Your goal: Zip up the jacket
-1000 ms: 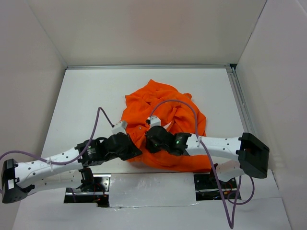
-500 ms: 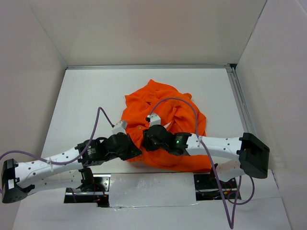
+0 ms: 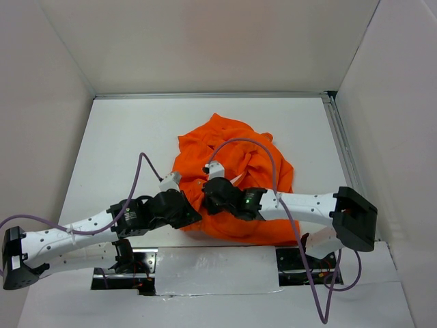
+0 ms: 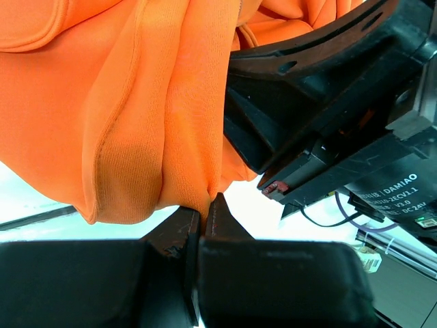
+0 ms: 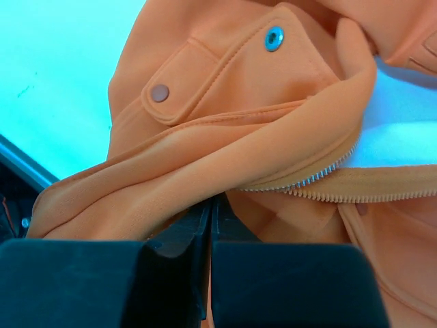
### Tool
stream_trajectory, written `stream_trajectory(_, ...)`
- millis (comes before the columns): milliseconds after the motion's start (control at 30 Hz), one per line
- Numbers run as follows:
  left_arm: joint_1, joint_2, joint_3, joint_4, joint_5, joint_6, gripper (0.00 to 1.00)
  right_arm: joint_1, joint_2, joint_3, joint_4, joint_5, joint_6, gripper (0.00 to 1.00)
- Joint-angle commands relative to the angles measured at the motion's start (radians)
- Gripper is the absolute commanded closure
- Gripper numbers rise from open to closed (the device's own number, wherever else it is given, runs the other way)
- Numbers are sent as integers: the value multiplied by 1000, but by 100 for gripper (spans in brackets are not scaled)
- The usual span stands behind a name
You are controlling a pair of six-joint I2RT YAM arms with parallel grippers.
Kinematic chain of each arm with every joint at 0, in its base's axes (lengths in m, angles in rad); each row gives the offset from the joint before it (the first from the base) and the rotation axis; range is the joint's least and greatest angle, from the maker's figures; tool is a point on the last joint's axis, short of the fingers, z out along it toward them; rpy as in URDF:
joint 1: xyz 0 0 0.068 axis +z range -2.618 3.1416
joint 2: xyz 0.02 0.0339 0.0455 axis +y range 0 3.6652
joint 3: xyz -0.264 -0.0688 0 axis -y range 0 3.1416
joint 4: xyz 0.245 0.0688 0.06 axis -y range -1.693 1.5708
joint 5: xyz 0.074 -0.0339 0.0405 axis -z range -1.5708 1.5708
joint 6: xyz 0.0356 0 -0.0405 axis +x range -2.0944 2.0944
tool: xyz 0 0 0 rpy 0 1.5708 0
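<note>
Pinching the near edge of the jacket [image 3: 235, 160] from both sides, we hold it bunched at the middle of the tabletop [image 3: 123, 137], probably to bring its two front edges together. The left jaws are pressed shut on an orange fold, and the right jaws nip a fold just below the zipper [image 5: 321, 179] teeth. On the right arm's motor [image 4: 392, 195] we read "DAMIAO", "V3.0" and "DC 24V"; the jacket shows no writing.

The jacket [image 3: 235, 154] lies mid-table [image 3: 123, 137], left claw [image 4: 203, 208] and right claw [image 5: 209, 205] on it.
</note>
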Motion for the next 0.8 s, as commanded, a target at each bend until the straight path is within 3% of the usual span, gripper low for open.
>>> stream_trajectory(0, -1, -10, -1, 20, 7, 14, 100, 5, -2, 46, 31, 105, 42, 100)
stream_trajectory(67, 0, -17, 0, 13, 12, 8, 100, 4, -32, 45, -47, 237, 119, 100)
stream_trajectory(167, 0, -26, 8, -8, 39, 2, 100, -31, -45, 84, -297, 345, 387, 100)
stream_trajectory(200, -1, -29, 13, -26, 50, -6, 100, -47, -40, 129, -469, 395, 433, 100)
stream_trajectory(300, -1, -37, 28, -45, 105, 0, 100, -125, -16, 157, -647, 465, 501, 100)
stream_trajectory(533, 0, -92, 39, 1, 226, 98, 100, -398, -25, 137, -563, 511, 307, 100)
stream_trajectory(633, -1, -133, 40, -45, 247, 109, 100, -554, 29, 218, -523, 555, 177, 100)
stream_trajectory(767, 0, -219, 28, -106, 231, 108, 100, -665, 62, 279, -379, 513, 11, 100)
